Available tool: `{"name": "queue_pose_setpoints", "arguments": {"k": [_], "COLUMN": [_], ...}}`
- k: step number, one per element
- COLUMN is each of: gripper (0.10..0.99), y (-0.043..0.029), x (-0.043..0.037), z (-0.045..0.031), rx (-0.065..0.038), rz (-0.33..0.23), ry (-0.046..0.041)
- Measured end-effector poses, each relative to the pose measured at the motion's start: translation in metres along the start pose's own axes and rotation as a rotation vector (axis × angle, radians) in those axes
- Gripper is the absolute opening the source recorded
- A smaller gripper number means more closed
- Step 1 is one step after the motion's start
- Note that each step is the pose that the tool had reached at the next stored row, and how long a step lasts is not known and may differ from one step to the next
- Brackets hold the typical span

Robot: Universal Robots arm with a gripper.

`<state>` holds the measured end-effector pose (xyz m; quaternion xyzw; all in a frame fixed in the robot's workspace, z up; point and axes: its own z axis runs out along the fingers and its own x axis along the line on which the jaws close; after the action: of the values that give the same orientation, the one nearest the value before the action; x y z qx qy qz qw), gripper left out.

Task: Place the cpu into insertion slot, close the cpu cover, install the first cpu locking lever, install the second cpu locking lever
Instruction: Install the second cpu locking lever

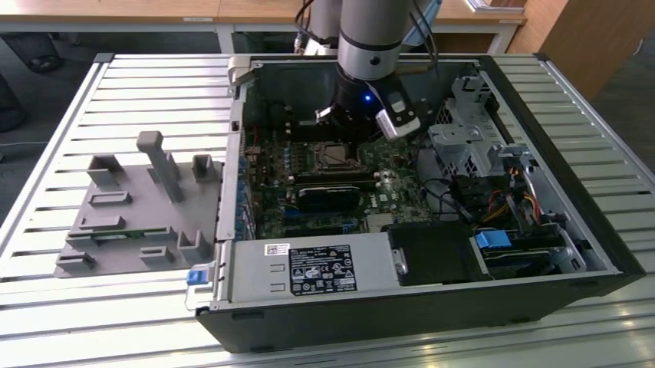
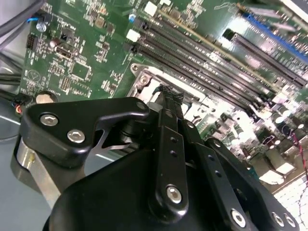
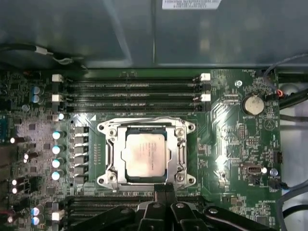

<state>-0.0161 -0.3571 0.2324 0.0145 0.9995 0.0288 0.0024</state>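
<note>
Silver cpu [image 3: 145,155] is already sitting in the slot [image 3: 111,159] on the green board [image 3: 231,144], with the cover [image 3: 182,153] lying flat around it. The gripper [image 3: 162,188] is hanging right at the socket's edge, fingers [image 2: 169,98] pressed together, holding nothing. In the exterior view's left, a grey fixture [image 1: 143,207] is sitting outside the case [image 1: 409,307].

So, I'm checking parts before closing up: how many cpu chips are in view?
1. The cpu lies on the green board, framed by the cpu cover, near the gripper. Others may be hidden.
</note>
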Motion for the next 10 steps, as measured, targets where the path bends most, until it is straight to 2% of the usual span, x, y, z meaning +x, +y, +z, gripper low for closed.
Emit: {"name": "queue_pose_setpoints", "arguments": {"k": [10], "gripper": [0.106], "y": [-0.0093], "x": [0.0084], "z": [-0.0003], "rx": [0.000], "rz": [0.000], "ry": [0.0000]}}
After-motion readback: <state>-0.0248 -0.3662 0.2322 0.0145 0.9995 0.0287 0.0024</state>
